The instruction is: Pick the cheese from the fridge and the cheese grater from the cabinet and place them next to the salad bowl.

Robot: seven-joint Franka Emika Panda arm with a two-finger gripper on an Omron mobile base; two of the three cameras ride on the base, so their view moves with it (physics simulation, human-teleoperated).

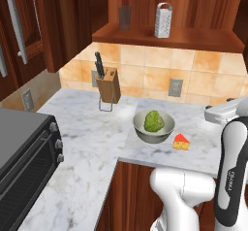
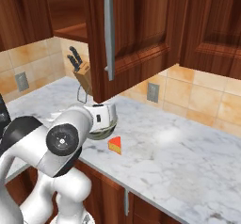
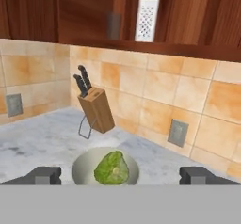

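The cheese [image 1: 181,141] [image 2: 115,145], a small orange wedge with a red side, lies on the marble counter just right of the salad bowl [image 1: 154,125] [image 3: 106,169], which holds a green lettuce head. The silver cheese grater [image 1: 163,20] [image 3: 146,20] stands upright in the open shelf niche of the dark wooden cabinet [image 1: 169,36]. My gripper [image 3: 121,175] is open and holds nothing. It hovers over the counter to the right of the bowl and points toward the bowl and the tiled wall. The fridge is out of view.
A dark grey cup [image 1: 125,17] stands on the shelf left of the grater. A knife block [image 1: 107,84] sits on the counter behind the bowl. A black oven [image 1: 24,162] fills the counter's left end. An open cabinet door [image 2: 127,30] hangs overhead.
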